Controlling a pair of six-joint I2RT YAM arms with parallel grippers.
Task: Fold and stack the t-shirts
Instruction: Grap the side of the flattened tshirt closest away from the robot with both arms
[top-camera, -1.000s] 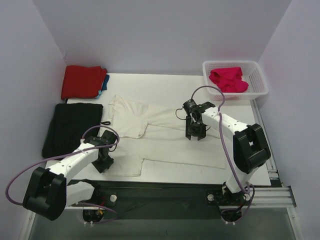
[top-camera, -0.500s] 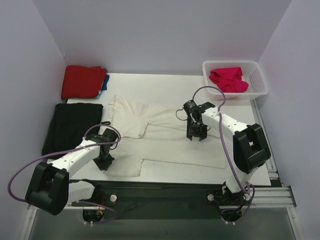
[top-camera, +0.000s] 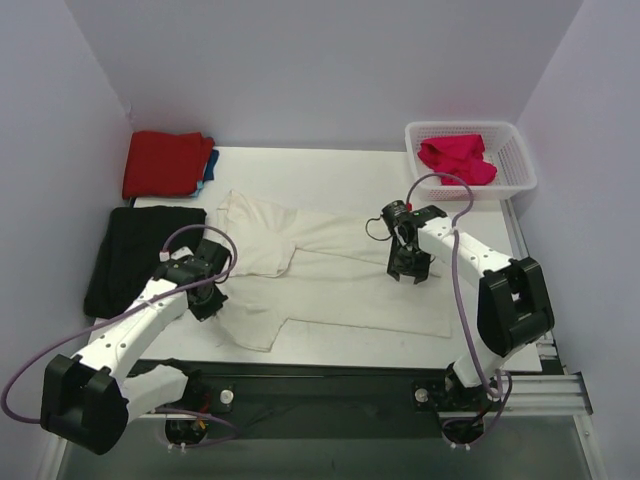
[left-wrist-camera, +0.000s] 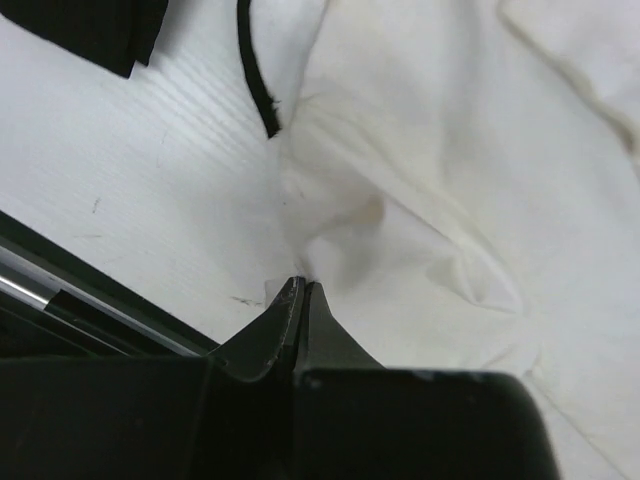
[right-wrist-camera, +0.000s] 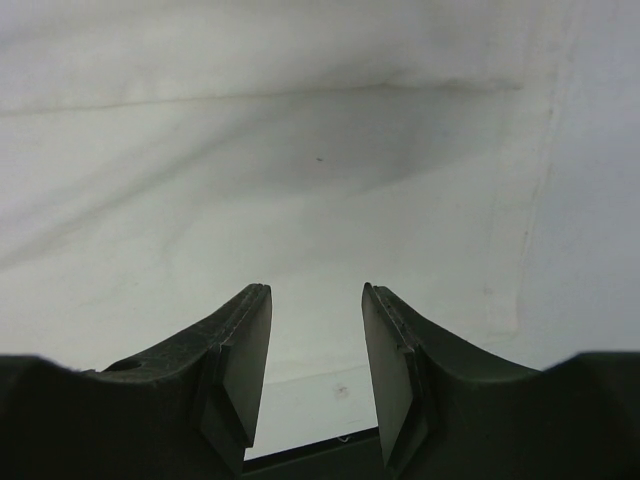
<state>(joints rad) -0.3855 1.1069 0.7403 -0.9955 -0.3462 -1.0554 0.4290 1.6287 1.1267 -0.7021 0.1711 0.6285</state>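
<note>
Overhead view with both wrist views. The one container in the scene is a white lattice basket (top-camera: 500, 188), which stands at the far right corner of the table (top-camera: 330, 165). It holds a single item, a crumpled magenta-pink t-shirt (top-camera: 457, 158), which fills the middle of the basket and lies below its rim.

We see the cream-white t-shirt (top-camera: 330, 285) spread flat across the middle of the table, with its collar end toward the left and its hem toward the right. At the far left corner a folded red t-shirt (top-camera: 165, 162) lies on top of a blue t-shirt (top-camera: 210, 168), of which only a thin edge shows. A black cloth (top-camera: 140, 255) lies just near of that pile, along the left side of the table.

The left gripper (top-camera: 207, 300) is lifting the near-left edge of the cream-white t-shirt. In the left wrist view its fingers (left-wrist-camera: 290, 310) are pressed together with no gap, and the cloth puckers into folds that run to their tips, so we read it as pinching the shirt's edge. A black strap (left-wrist-camera: 255, 85) lies on the bare table beside that edge.

The right gripper (top-camera: 410, 272) stands over the right-hand part of the same shirt. In the right wrist view its fingers (right-wrist-camera: 245, 340) are moderately apart. Smooth cream cloth, a strip of bare table and the table's dark edge show between them, and they hold nothing.
</note>
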